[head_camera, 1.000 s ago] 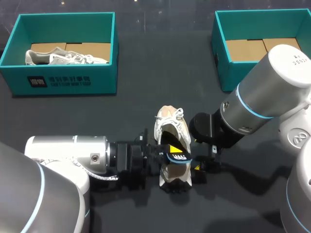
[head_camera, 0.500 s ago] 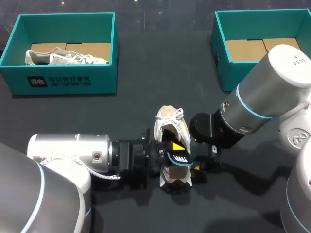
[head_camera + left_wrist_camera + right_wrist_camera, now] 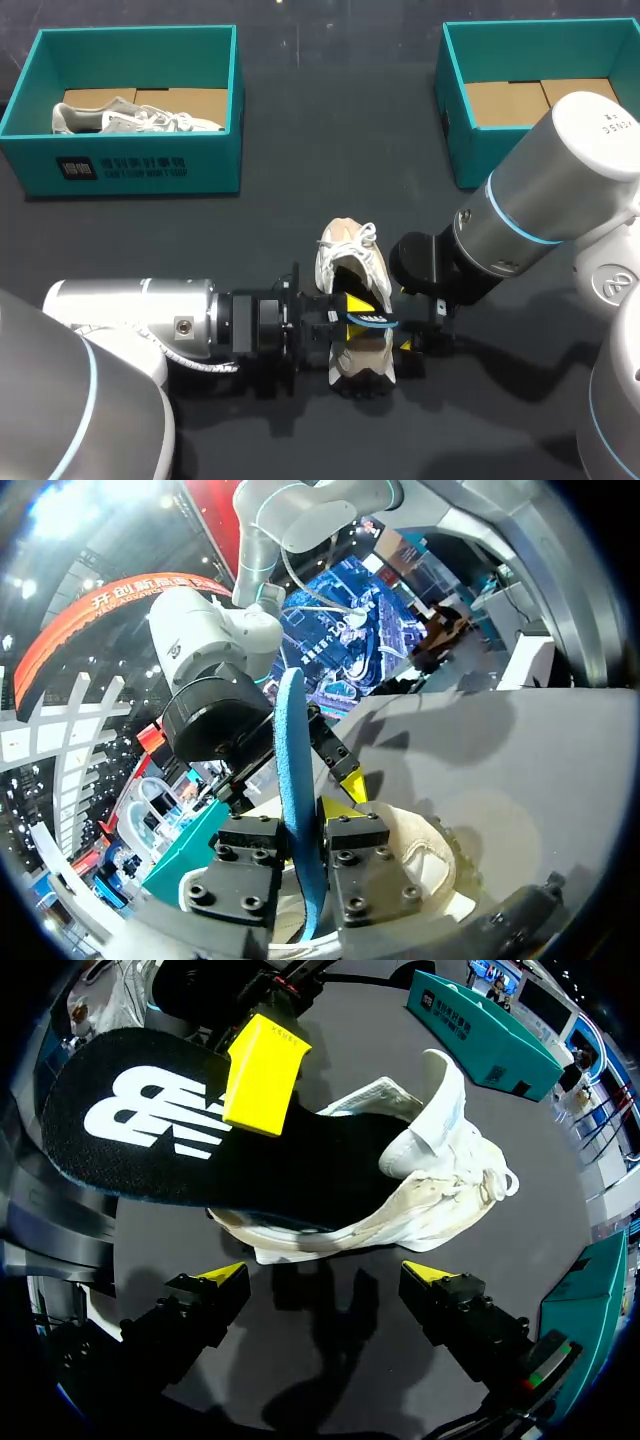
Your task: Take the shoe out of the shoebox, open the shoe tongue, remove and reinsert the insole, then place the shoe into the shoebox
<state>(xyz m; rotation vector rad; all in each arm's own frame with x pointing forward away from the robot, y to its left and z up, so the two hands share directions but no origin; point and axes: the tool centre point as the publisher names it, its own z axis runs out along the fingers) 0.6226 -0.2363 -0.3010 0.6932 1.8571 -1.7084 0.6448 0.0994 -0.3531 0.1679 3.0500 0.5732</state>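
Note:
A beige and white shoe [image 3: 352, 268] lies on the black table between my two arms, toe pointing away. My left gripper [image 3: 338, 326] comes in from the left and is shut on the dark insole [image 3: 368, 321], whose heel end sticks up out of the shoe's opening. In the left wrist view the blue-edged insole [image 3: 297, 780] stands edge-on between the fingers of the left gripper [image 3: 306, 832]. My right gripper [image 3: 325, 1275] stands open just beside the shoe [image 3: 440, 1175], with the logo-printed insole [image 3: 190, 1145] ahead of it. In the head view the right gripper [image 3: 408, 345] sits at the shoe's right side.
A teal shoebox [image 3: 130, 165] at the back left holds a second grey-white shoe [image 3: 135, 119]. Another teal shoebox [image 3: 470, 150], with only cardboard inside, stands at the back right. Open black table lies between the boxes and the shoe.
My left arm has drawn back slightly to the left and its wrist has turned, so the insole now shows its thin edge from above. The right arm has not moved.

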